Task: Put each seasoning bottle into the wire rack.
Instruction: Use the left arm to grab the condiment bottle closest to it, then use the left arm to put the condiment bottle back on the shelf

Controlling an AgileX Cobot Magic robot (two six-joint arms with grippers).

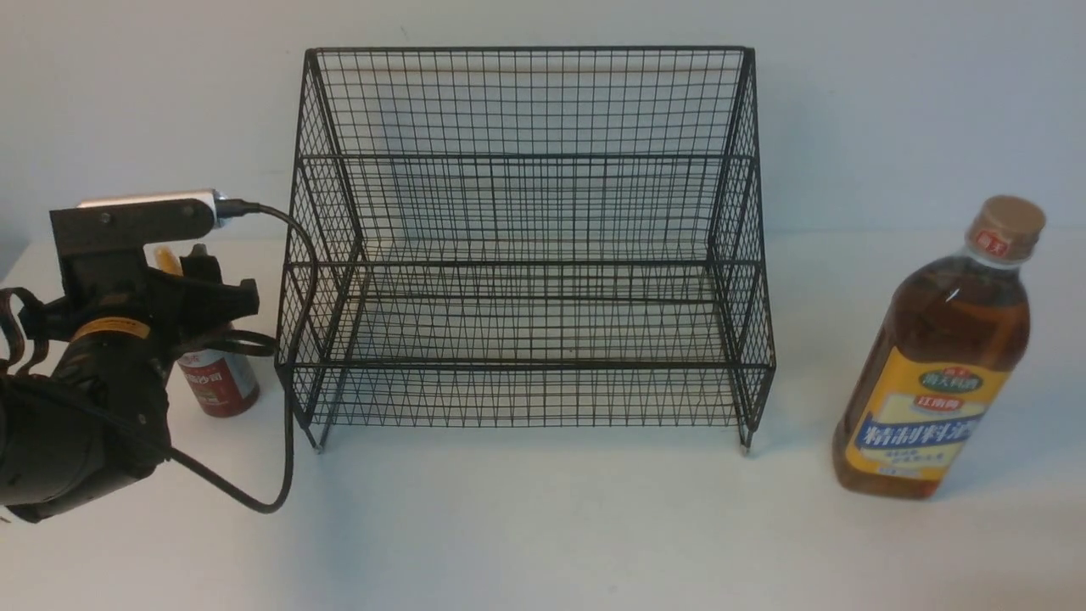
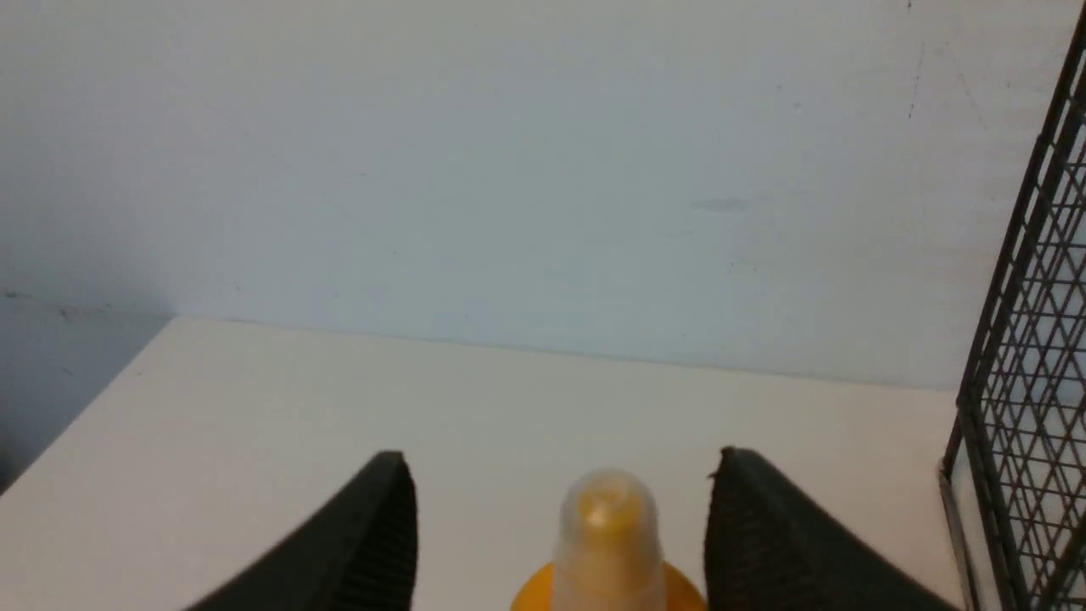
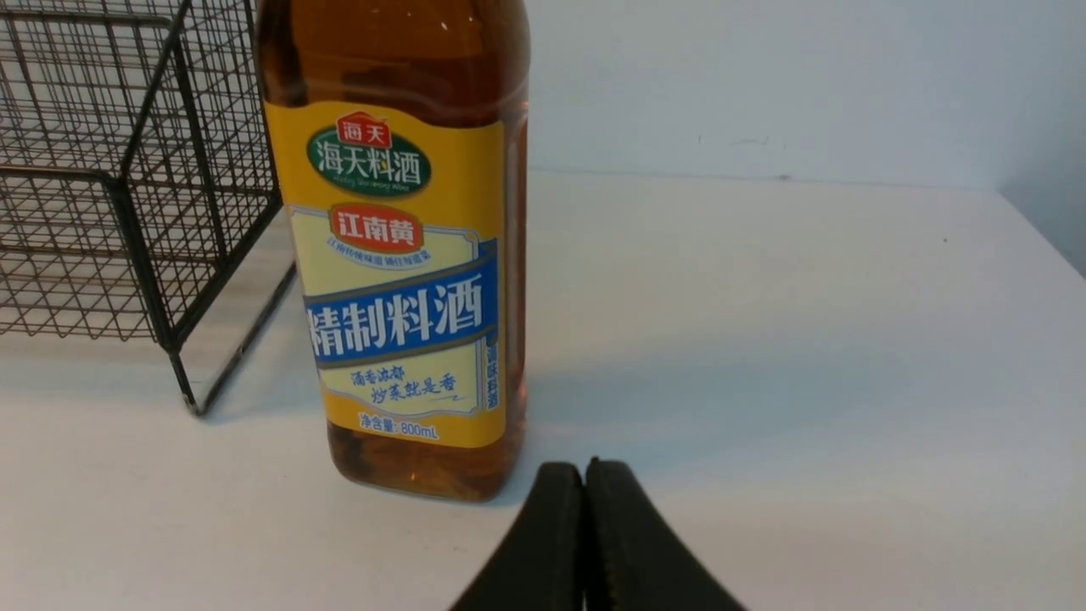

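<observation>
The black wire rack [image 1: 526,255] stands at the table's middle with both tiers bare. The small red sauce bottle [image 1: 219,386] stands upright just left of it. My left gripper [image 1: 191,267] is lowered over the bottle's top. In the left wrist view its yellow nozzle cap [image 2: 607,526] rises between the fingers of my left gripper [image 2: 560,475], which is open, with a gap on either side. The tall amber bottle [image 1: 933,356] stands upright right of the rack. My right gripper [image 3: 584,475] is shut and empty, low on the table just in front of the amber bottle [image 3: 399,280].
The left arm's cable [image 1: 284,407] loops down past the rack's front left foot. The back wall runs close behind the rack. The rack's side mesh [image 2: 1027,356] is near my left gripper, and the rack's corner [image 3: 110,170] sits beside the amber bottle.
</observation>
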